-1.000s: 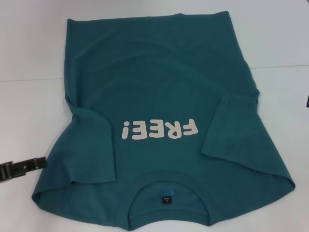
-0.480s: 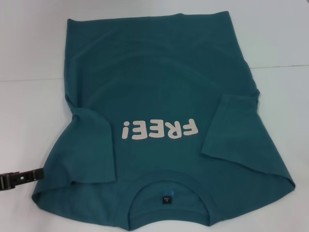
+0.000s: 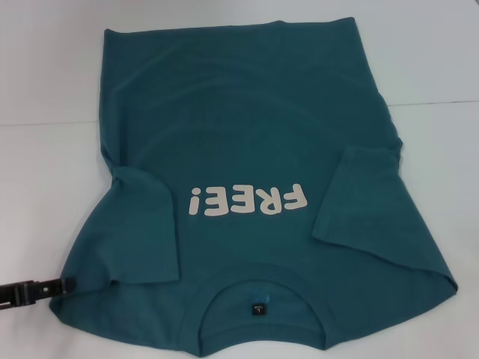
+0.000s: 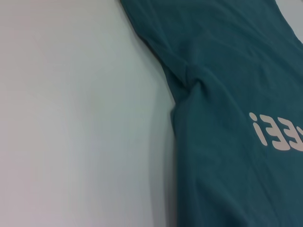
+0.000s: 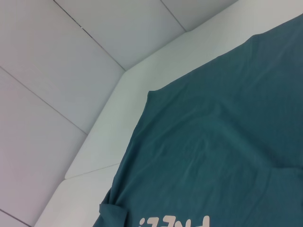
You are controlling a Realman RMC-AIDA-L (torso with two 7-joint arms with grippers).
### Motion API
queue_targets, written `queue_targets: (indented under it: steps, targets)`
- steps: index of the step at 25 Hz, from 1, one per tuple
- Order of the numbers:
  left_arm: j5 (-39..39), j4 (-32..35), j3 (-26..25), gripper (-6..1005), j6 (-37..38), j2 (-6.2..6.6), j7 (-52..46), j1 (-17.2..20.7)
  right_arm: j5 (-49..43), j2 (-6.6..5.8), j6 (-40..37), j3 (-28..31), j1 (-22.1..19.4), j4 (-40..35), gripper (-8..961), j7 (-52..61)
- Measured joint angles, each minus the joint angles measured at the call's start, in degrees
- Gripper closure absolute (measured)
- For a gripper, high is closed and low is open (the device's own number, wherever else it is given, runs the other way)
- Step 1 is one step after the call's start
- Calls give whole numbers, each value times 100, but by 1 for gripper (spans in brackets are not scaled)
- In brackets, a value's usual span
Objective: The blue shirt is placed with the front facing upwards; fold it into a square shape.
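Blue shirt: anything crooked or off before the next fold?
Yes. The blue shirt lies askew, its body slanted across the table. Both sleeves are folded inward unevenly, and the fabric bunches at the left armpit. The left hand sits by the left shoulder edge.

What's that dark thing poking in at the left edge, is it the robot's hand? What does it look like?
Yes, that is the left pincer, the only part of the robot in view. It is a slim, flat, black bar built in short segments, with a small pale patch near its tip beside the blue shirt. No cables or markings show. The right arm is out of sight.
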Motion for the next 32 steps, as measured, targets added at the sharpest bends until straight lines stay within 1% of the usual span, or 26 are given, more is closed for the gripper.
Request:
queue_targets:
  steps: [8, 17, 25, 28, 29, 32]
  targets:
    - [114, 246, 12, 151, -127, 5, 144, -115, -10, -22, 20, -31, 23, 2, 108, 14]
    - [138, 314, 39, 154, 123, 1, 186, -196, -94, -42, 19, -28, 68, 133, 110, 21]
    - [139, 326, 82, 169, 148, -2, 353, -217, -96, -43, 15, -30, 73, 151, 112, 35]
    - [172, 444, 88, 176, 86, 18, 452, -302, -96, -43, -4, -21, 76, 156, 112, 46]
    - [291, 540, 86, 178, -17, 23, 469, -373, -96, -43, -10, -15, 76, 158, 112, 52]
    - [424, 581, 84, 339, -99, 24, 472, -437, -95, -41, -20, -10, 75, 165, 111, 83]
